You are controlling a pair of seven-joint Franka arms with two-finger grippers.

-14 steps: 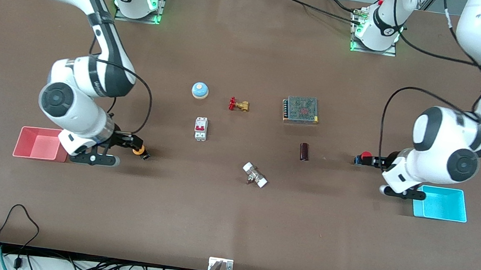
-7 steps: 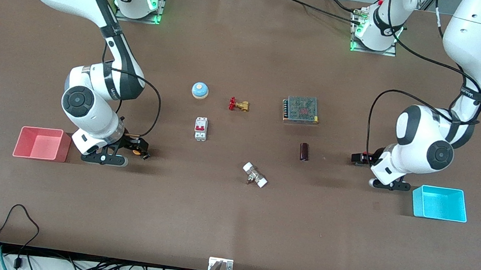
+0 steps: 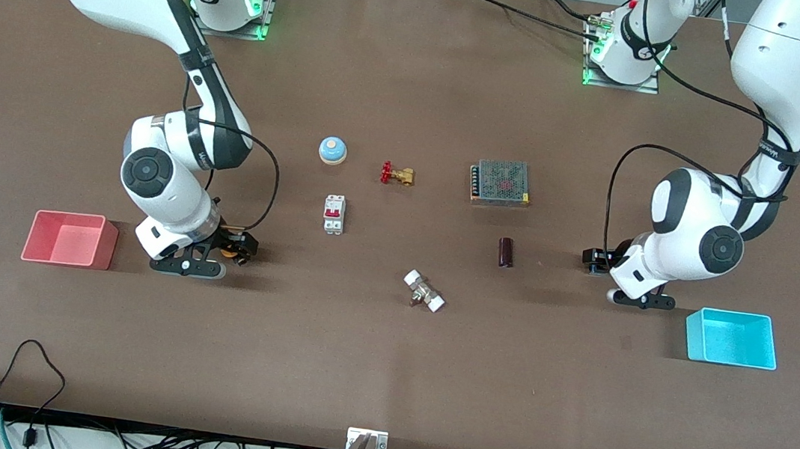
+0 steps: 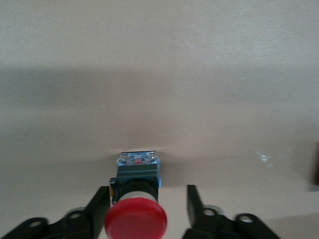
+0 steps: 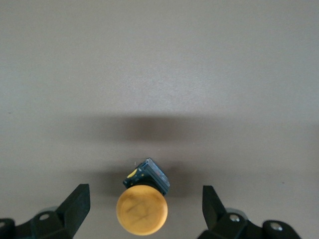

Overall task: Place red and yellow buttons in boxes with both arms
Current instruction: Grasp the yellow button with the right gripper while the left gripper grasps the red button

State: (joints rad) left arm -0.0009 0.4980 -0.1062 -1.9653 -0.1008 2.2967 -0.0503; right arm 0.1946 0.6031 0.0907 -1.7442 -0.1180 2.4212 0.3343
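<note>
front view first: your right gripper point(image 3: 238, 247) is still well above the table, just beside the pink-red box point(image 3: 70, 239) on the side toward the table's middle. only a sliver of the yellow button point(image 3: 226, 251) peeks out at the fingertips, so its pointing is hard to read here. your left gripper point(image 3: 598, 260) is down near the cyan-blue box point(image 3: 732, 338), a little farther from the camera than the box and toward the table's middle. the wrist covers most of the gripper and the red button cannot be made out from here. both boxes are open-topped with nothing showing inside. in the middle of the table lie a blue bell point(image 3: 332, 150), a brass valve point(image 3: 397, 174), a breaker point(image 3: 333, 214) and a dark cylinder point(image 3: 507, 252).

left wrist view now: the red button point(image 4: 135, 211) lies on its side on the table, long axis running from the red cap toward the blue-grey body, cap facing the camera. the left gripper's fingers point(image 4: 98, 206) stand apart on either side of it, one right against the cap, the other clear of it. the cap's lower edge is cut off.

right wrist view: the yellow button point(image 5: 143, 201) lies tipped over too, cap toward the camera, dark body angled away and slightly askew. the right gripper's fingers point(image 5: 76, 205) are spread wide, well apart from the button on both sides.
</note>
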